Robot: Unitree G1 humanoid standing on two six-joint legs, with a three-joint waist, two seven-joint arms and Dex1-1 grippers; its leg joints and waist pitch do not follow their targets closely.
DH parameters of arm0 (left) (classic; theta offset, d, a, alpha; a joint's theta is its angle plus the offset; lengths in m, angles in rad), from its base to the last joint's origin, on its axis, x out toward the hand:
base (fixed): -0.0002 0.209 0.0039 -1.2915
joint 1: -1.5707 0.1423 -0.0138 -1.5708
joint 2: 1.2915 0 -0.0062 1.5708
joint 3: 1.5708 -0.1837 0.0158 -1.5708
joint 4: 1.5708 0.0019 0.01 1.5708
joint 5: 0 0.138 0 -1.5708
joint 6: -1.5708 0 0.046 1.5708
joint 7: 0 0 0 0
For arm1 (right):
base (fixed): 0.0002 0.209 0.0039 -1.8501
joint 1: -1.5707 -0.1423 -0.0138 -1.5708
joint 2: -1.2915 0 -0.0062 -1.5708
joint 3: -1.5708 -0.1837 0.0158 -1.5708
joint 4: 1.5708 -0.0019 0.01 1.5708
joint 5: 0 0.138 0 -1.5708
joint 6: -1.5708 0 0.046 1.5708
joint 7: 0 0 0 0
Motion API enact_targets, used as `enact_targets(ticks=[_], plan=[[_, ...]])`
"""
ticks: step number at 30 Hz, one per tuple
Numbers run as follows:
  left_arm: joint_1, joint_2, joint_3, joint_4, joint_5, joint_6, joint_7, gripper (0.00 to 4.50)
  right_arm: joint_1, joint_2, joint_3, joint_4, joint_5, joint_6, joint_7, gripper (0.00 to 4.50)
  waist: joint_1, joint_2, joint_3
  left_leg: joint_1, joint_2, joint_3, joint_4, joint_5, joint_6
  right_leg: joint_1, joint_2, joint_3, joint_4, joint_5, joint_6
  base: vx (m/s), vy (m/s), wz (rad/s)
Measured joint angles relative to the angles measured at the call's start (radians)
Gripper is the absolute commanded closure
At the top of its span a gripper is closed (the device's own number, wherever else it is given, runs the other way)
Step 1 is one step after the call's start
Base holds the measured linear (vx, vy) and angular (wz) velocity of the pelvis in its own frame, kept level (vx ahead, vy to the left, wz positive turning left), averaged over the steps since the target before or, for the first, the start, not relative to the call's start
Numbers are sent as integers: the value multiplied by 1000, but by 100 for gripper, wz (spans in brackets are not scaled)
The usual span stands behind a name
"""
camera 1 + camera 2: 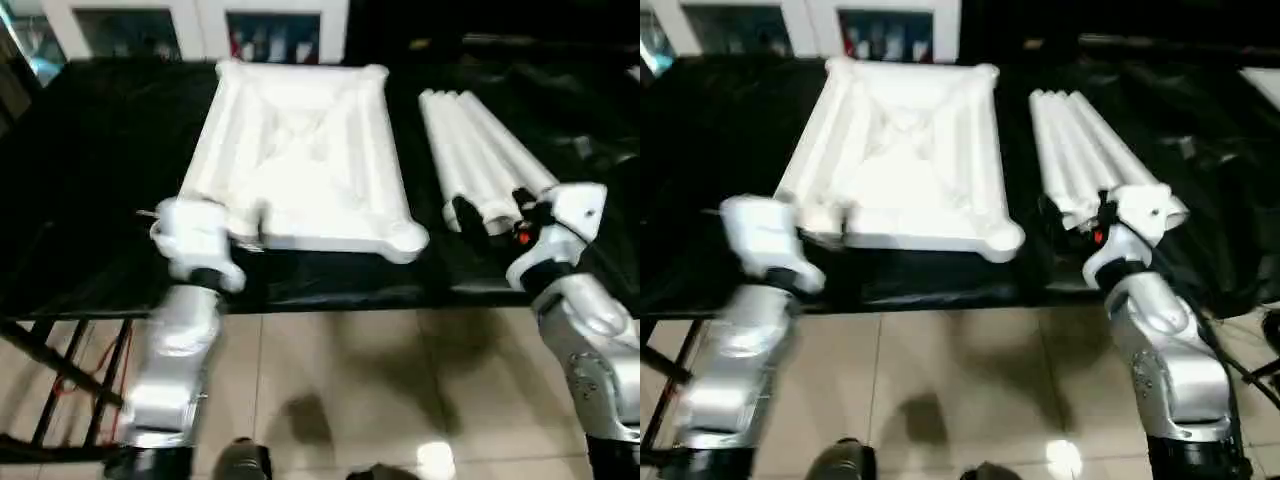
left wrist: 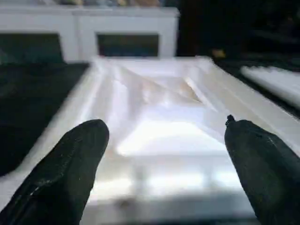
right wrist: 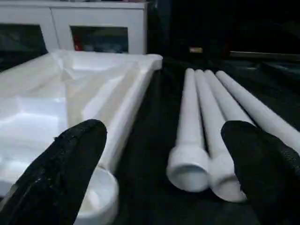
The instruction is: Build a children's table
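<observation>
The children's table top (image 1: 300, 150) lies upside down on the black cloth, its ribbed X-braced underside facing up. Several white tube legs (image 1: 480, 150) lie side by side to its right, socket ends toward me. My left gripper (image 2: 163, 125) is open at the top's near left corner, both black fingers spread wide with nothing between them. My right gripper (image 1: 495, 212) hovers open just before the near ends of the legs (image 3: 201, 117), holding nothing. Close to the right gripper's one finger is the top's near right corner socket (image 3: 101, 197).
A black cloth (image 1: 100, 150) covers the work table, whose front edge runs just below both grippers. A white glass-door cabinet (image 1: 200, 25) stands behind it. Tiled floor (image 1: 350, 380) lies in front, with a black metal frame (image 1: 60, 380) at the lower left.
</observation>
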Motion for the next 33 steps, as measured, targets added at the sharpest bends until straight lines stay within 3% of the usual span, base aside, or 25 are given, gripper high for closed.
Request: enact_targets(ticks=[1,2,3,4,5,6,7,8,12,15,16,18,19,21,22,23,24,25,26,27,29,30,31,32,33], plan=[[10,28,-3,-5,6,4,-13,0,20,11,6,0,-5,0,0,4,2,12,-6,10,-4,-11,-51,-31,-20,0,17,-19,-19,12,1,-43,-110,3],[29,47,12,-17,6,19,-25,0,47,24,26,0,-6,5,1,4,11,17,-11,9,15,-24,-68,-11,-57,0,21,-41,-45,34,9,-23,-108,0],[48,50,28,-35,2,36,-30,0,59,30,43,-3,-5,11,2,4,10,18,-16,5,21,-24,-69,-5,-72,-7,16,-33,-28,31,24,-23,-108,0],[66,50,39,-54,1,45,-30,0,67,39,61,-8,-5,17,4,4,10,13,-19,5,18,-24,-64,-5,-75,-22,-3,-2,8,15,43,-17,-82,-3],[78,50,53,-73,4,48,-24,0,76,47,82,-23,-6,23,3,4,11,2,-25,1,8,-21,-57,-4,-78,-35,-41,40,35,-2,63,-39,-65,6],[85,49,59,-84,13,43,-15,0,80,54,95,-29,-6,22,1,4,16,-5,-30,1,6,-19,-56,-2,-79,-38,-57,47,42,-1,69,-39,-65,6],[87,38,62,-87,20,38,-4,0,85,62,103,-29,-7,21,-4,4,27,-9,-32,5,8,-19,-63,3,-86,-36,-57,46,40,1,66,-84,-83,1],[92,19,62,-88,23,37,10,0,87,73,106,-27,-8,20,-15,4,37,-11,-33,20,10,-18,-78,12,-109,-30,-56,44,35,2,67,-97,-93,-1],[98,2,64,-73,23,36,39,0,87,95,112,11,-32,-4,-10,4,36,-11,-32,45,18,-6,-110,21,-126,-12,-53,41,10,4,66,-90,-50,0],[88,18,60,-52,26,33,39,0,86,95,125,28,-67,-23,1,4,29,-10,-32,48,24,-7,-120,21,-126,0,-53,27,-14,4,66,-71,13,-3],[86,21,58,-49,31,30,33,0,80,96,127,37,-73,-25,3,4,30,-11,-32,42,23,-12,-122,21,-126,6,-56,19,-19,4,66,-76,29,-2],[68,19,47,-45,34,19,18,0,67,96,123,54,-79,-36,1,4,17,-6,-34,24,2,-55,-122,23,-125,19,-78,-30,-31,4,66,-66,44,23],[60,17,45,-45,35,17,14,0,58,98,122,55,-79,-40,-1,4,14,-6,-35,22,-6,-65,-121,24,-124,18,-88,-43,-32,4,66,-36,40,51],[59,26,46,-38,37,16,6,0,35,118,122,58,-74,-41,0,4,19,0,-29,42,4,-47,-121,23,-125,29,-87,-40,-39,4,67,-36,12,31],[59,30,46,-37,37,16,3,0,32,120,123,58,-75,-41,1,4,23,9,-25,54,10,-45,-122,19,-129,46,-87,-50,-49,3,67,0,0,0],[57,39,46,-37,38,16,0,0,32,119,124,58,-80,-45,7,4,30,27,-18,57,24,-33,-129,19,-129,73,-85,-63,-41,-25,67,-66,31,3],[42,44,43,-32,38,16,-2,0,38,115,120,53,-83,-52,10,4,48,23,-19,55,24,-10,-130,19,-129,67,-85,-58,33,-60,53,-66,31,3],[32,51,37,-30,40,15,-6,0,49,111,113,53,-87,-55,11,4,75,-1,-28,54,33,30,-130,19,-129,73,-86,-36,86,-85,40,-47,-5,18],[33,53,38,-29,45,12,-8,0,42,110,114,54,-90,-56,12,4,91,-51,-42,54,25,77,-109,19,-129,90,-88,17,105,-157,71,168,-150,29],[47,49,38,-21,52,13,-9,0,37,107,112,55,-90,-57,12,4,108,-22,-40,51,29,42,-52,-8,-128,95,-79,30,114,-166,67,168,-150,29],[64,51,27,-4,57,16,-16,0,47,113,110,60,-93,-58,10,4,146,6,-47,63,5,-61,31,-30,-97,109,-63,46,95,-164,69,194,-32,4],[46,51,24,-1,58,16,-21,0,54,113,105,63,-94,-57,9,4,153,14,-53,76,14,-59,-28,-47,-97,111,-40,59,74,-154,65,132,35,9],[26,57,24,0,59,15,-25,0,53,120,101,71,-95,-57,8,4,154,19,-57,92,23,-51,-67,-47,-146,107,-30,65,60,-145,58,24,5,54],[20,70,29,-1,60,13,-28,0,44,132,112,83,-95,-57,9,4,150,8,-60,96,22,-44,-91,-38,-139,102,-28,74,49,-142,41,69,-16,40],[24,76,43,3,61,14,-28,0,23,145,125,85,-95,-57,10,4,148,6,-61,97,20,-48,-93,-42,-135,74,-33,70,89,-140,30,69,-16,40]])
